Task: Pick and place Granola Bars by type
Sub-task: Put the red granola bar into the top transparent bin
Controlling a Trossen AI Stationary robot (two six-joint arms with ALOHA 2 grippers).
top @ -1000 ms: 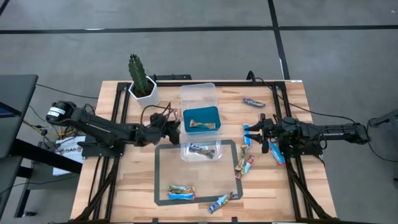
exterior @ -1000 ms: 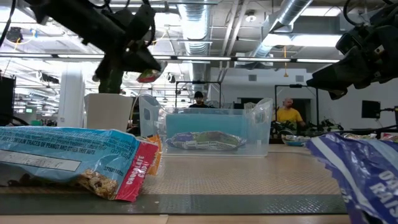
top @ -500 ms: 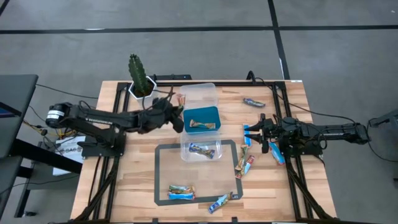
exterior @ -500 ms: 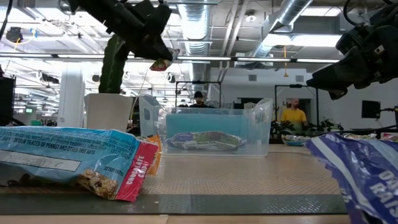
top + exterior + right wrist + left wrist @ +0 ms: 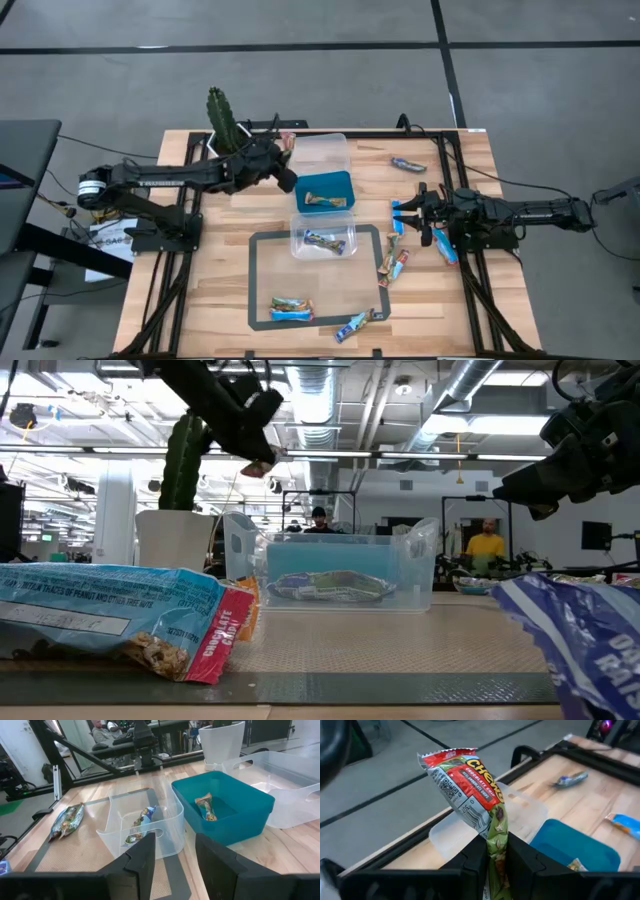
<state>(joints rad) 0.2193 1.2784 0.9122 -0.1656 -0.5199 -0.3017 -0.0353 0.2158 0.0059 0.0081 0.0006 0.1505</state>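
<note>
My left gripper [image 5: 283,163] is shut on a red-and-green granola bar [image 5: 470,785], high over the left rim of the far clear tub [image 5: 320,152]. It also shows in the low view [image 5: 255,430]. The blue tub [image 5: 323,190] holds a brown-gold bar [image 5: 205,806]. The near clear tub [image 5: 322,240] holds a blue bar [image 5: 142,820]. My right gripper [image 5: 420,216] is open and empty, level over the table's right part, next to loose blue bars [image 5: 397,216]. My left gripper pinches one end of the red-and-green bar [image 5: 496,851] between its two fingers [image 5: 472,865]. The fingers come from the table's left. The rest of the bar sticks out past the fingertips, lifted clear of the tubs and table.
A cactus in a white pot [image 5: 225,125] stands just left of my left gripper. Loose bars lie on the right [image 5: 408,163], [image 5: 445,246], [image 5: 393,265], and on the grey mat near the front edge [image 5: 290,308], [image 5: 355,323].
My left gripper has gone up and toward the table's far edge with the red-and-green bar, from beside the blue tub to the far clear tub's left rim. The bar stays in the hold, clear of everything.
</note>
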